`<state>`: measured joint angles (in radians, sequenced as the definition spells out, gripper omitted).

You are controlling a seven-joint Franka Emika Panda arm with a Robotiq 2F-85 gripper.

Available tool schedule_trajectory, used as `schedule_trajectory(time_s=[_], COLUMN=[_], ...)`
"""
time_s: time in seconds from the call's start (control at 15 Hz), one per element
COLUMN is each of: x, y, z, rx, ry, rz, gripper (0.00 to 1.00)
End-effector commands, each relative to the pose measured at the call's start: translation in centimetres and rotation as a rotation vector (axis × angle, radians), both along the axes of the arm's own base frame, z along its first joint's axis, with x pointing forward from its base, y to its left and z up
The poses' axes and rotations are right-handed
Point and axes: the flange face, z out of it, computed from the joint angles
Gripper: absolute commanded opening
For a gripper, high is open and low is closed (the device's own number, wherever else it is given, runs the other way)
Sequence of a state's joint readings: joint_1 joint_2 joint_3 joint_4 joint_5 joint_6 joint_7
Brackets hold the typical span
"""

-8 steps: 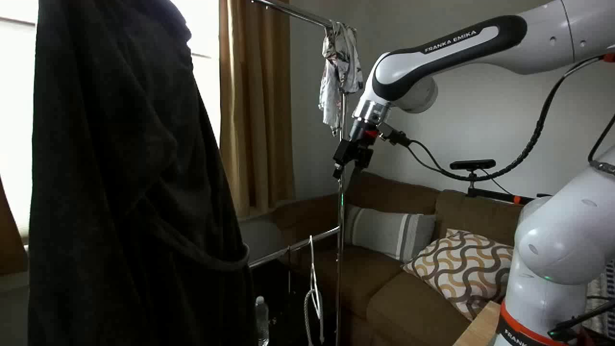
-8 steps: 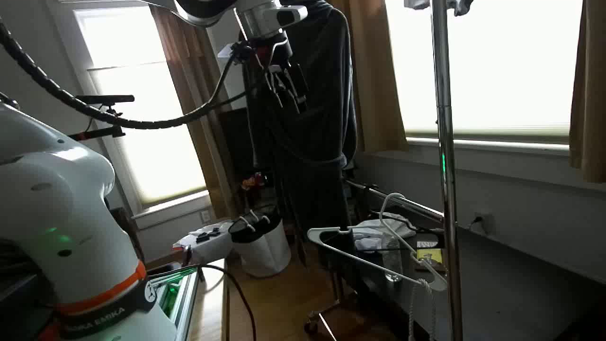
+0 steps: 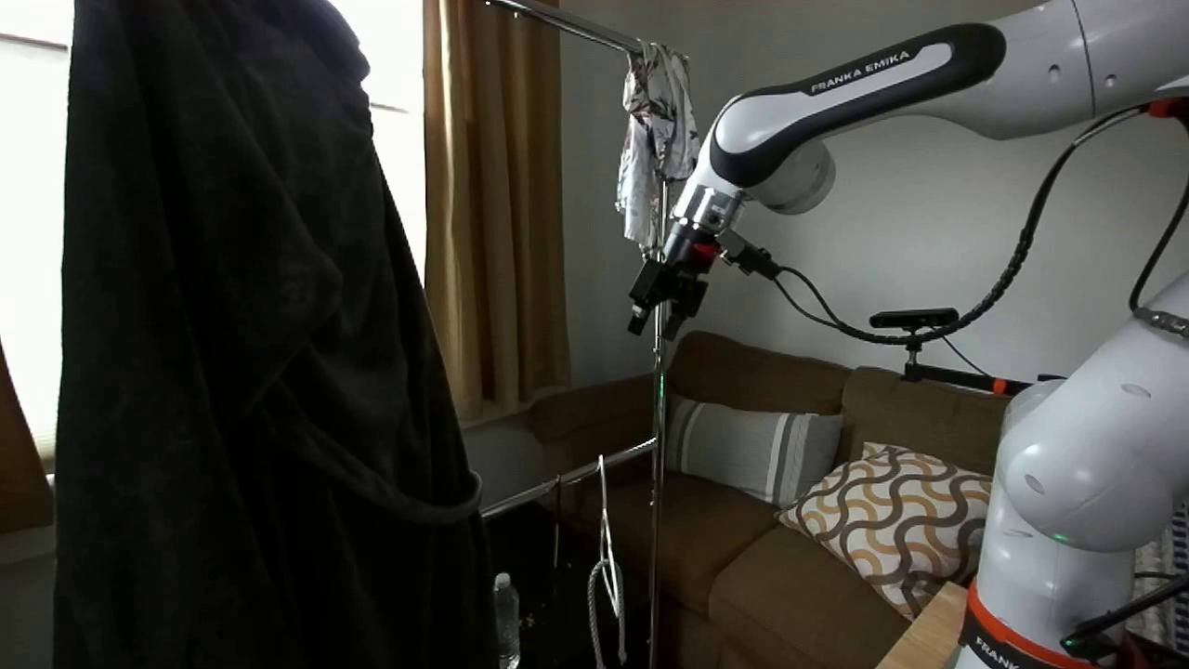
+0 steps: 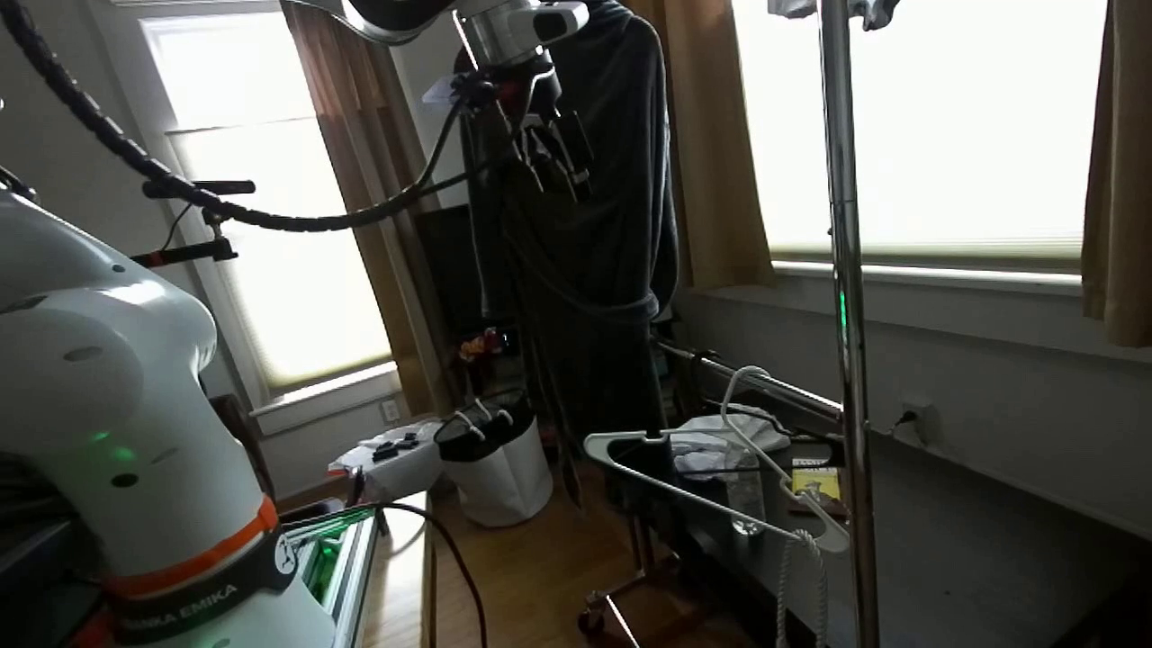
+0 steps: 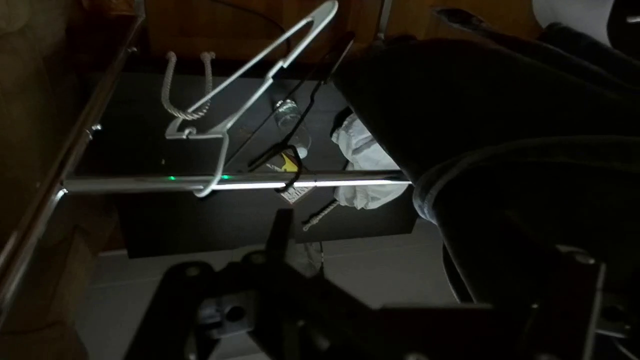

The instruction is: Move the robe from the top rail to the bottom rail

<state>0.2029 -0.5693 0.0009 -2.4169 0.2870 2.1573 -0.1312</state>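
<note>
The robe [image 3: 251, 372] hangs long and black at nine o'clock in an exterior view, its upper end cut off by the frame, so what it hangs from cannot be made out. From the robe, the top rail [image 3: 576, 26] shows between one and two o'clock, a whitish-grey cloth [image 3: 658, 111] draped at its end, and the bottom rail [image 3: 529, 494] runs out at four o'clock to meet an upright pole [image 3: 659, 390]. The gripper [image 3: 657, 323] is at three o'clock of the robe, clear of it and pointing toward seven; its fingers [image 3: 638, 321] are spread, with bare space between the tips. In the wrist view the robe fills three o'clock, and the bottom rail crosses from nine o'clock to its edge, a white hanger [image 5: 270, 77] and a dark hanger [image 5: 304, 120] hooked on it; a clear bottle [image 5: 294, 125] is at eleven, a crumpled white bundle [image 5: 367, 147] at two. Farther out in an exterior view, a tan curtain [image 3: 502, 214] is at two o'clock of the robe and a brown sofa [image 3: 752, 567] at four, bearing a grey striped pillow [image 3: 734, 441] and a patterned pillow [image 3: 896, 520].
</note>
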Motion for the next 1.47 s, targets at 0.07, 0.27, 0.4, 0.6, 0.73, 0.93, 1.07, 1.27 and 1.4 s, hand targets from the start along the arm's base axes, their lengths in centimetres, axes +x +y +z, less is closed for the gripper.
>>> schedule_trajectory(time_s=[0.07,0.27,0.4,0.6,0.73,0.93,1.07,1.27,1.4], x=[4.2,3.3,0.6,-4.0,-4.3,-4.9,-5.5,-5.0,-4.6], y=[7.0,9.8,10.3,12.8,15.6,19.4,18.9,19.6,21.8], z=[6.1,12.2,15.6,19.4,20.7,21.6,21.6,21.3,22.8], rx=[-0.022,-0.057,-0.111,-0.159,-0.184,-0.244,-0.22,-0.234,-0.221], ry=[-0.066,-0.111,-0.141,-0.245,-0.318,-0.425,-0.406,-0.412,-0.415], rz=[0.17,0.25,0.314,0.317,0.269,0.229,0.248,0.247,0.23], gripper=[1.0,1.0,1.0,1.0,1.0,1.0,1.0,1.0,1.0])
